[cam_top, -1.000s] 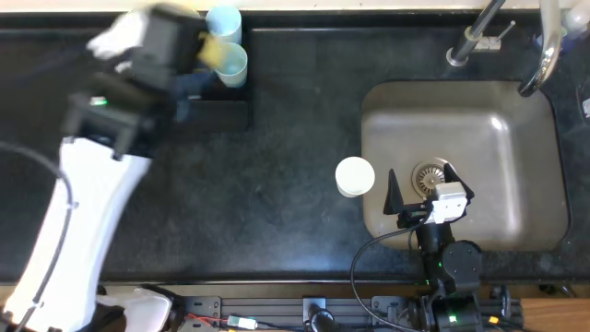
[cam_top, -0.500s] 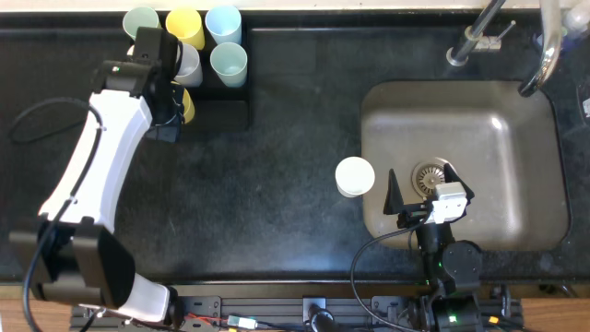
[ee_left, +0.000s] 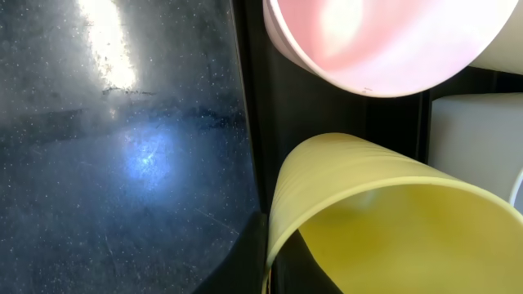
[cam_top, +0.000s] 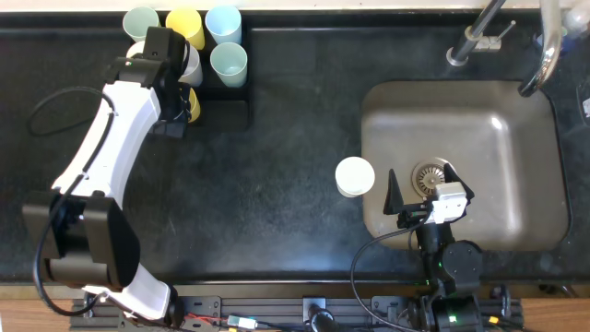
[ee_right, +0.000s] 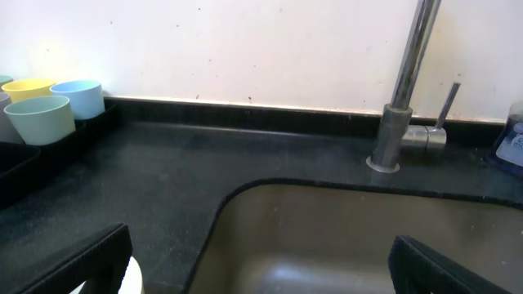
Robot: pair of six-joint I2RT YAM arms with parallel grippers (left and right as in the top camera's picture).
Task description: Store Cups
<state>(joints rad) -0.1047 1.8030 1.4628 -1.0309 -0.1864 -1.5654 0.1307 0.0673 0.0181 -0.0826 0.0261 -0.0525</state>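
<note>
At the worktop's (cam_top: 277,148) far left corner, six cups (cam_top: 229,63) stand in the black tray (cam_top: 226,112), and the left gripper (cam_top: 173,111) sits by a seventh, a yellow cup (cam_top: 190,101), at the tray's near row; whether it clamps it cannot be told. A white cup (cam_top: 355,176) waits beside the sink (cam_top: 516,138), so storing looks nearly done. The right gripper's (ee_right: 261,269) fingers (ee_right: 82,257) stand apart, empty. The left wrist view reveals a pinkish cup (ee_left: 384,41) just beside the yellow one, half covered from above.

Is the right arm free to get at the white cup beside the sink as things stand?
Probably yes: the white cup stands alone on the counter close beside the right gripper, whose jaws are open, nothing between them.
</note>
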